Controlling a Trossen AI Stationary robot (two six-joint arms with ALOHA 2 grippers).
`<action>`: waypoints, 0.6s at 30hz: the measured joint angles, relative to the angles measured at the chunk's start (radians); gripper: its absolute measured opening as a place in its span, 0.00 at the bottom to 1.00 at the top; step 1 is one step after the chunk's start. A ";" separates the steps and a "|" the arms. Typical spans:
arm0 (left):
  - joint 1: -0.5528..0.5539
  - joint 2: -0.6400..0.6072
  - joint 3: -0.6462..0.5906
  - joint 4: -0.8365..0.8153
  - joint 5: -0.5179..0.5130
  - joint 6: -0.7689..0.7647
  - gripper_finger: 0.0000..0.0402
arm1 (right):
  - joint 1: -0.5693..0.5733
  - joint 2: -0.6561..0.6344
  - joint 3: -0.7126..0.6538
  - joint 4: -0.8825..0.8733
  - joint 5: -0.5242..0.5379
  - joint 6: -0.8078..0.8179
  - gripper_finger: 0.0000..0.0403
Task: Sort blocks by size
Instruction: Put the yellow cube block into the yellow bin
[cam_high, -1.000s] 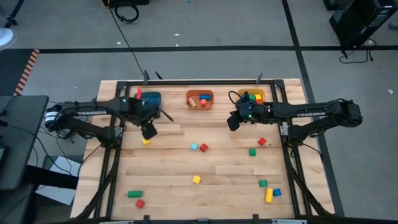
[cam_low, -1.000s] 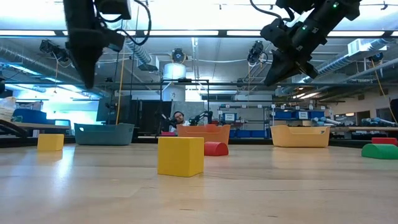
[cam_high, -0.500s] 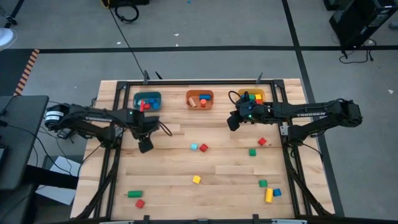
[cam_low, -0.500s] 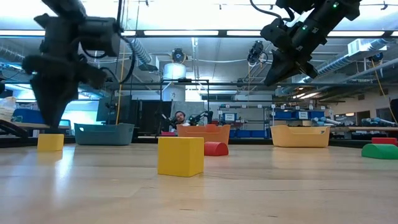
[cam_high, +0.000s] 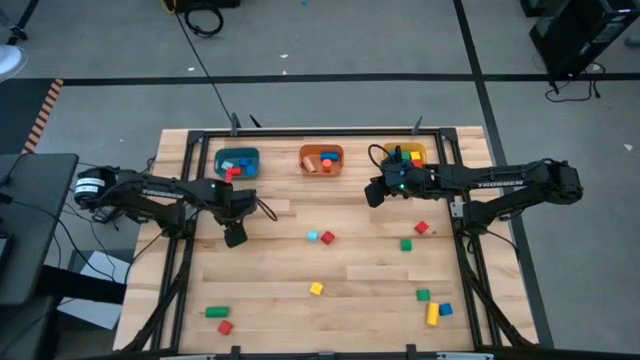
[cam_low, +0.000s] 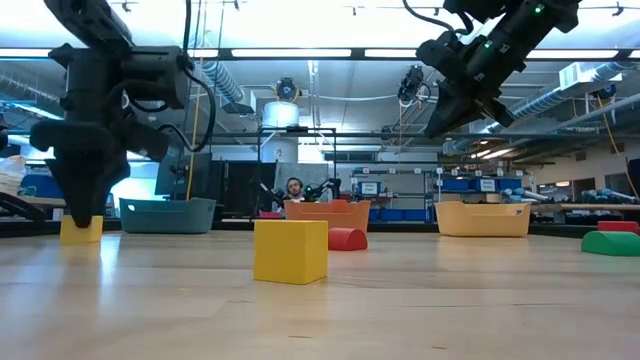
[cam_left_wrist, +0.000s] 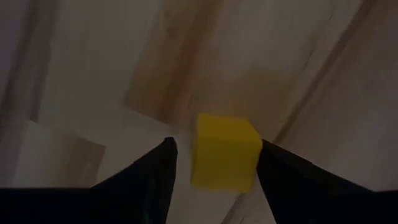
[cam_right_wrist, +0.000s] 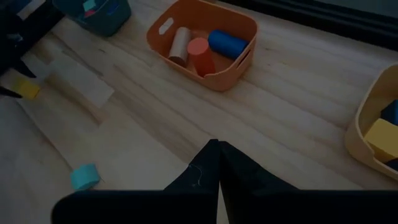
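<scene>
The wooden table (cam_high: 270, 300) has three bins along its far edge: the teal bin (cam_high: 238, 162), the orange bin (cam_high: 321, 159) and the yellow bin (cam_high: 405, 156), each already holding a few blocks. About a dozen more lie scattered, so I'd judge the sorting partly done. The left gripper (cam_high: 235, 238) is down with fingers spread around a small yellow cube (cam_left_wrist: 224, 152), not yet pinched. The right gripper (cam_high: 372, 194) hangs clenched and empty, above the table near the yellow bin.
</scene>
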 joint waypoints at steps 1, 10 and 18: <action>0.000 0.010 -0.002 -0.004 0.008 0.006 0.54 | 0.000 0.000 0.000 0.000 0.000 0.000 0.05; 0.000 0.107 0.007 0.027 0.052 0.022 0.37 | -0.018 0.000 0.000 0.000 0.001 -0.040 0.05; 0.000 0.110 0.113 0.077 0.053 -0.055 0.33 | -0.092 0.000 0.000 -0.005 -0.050 -0.223 0.05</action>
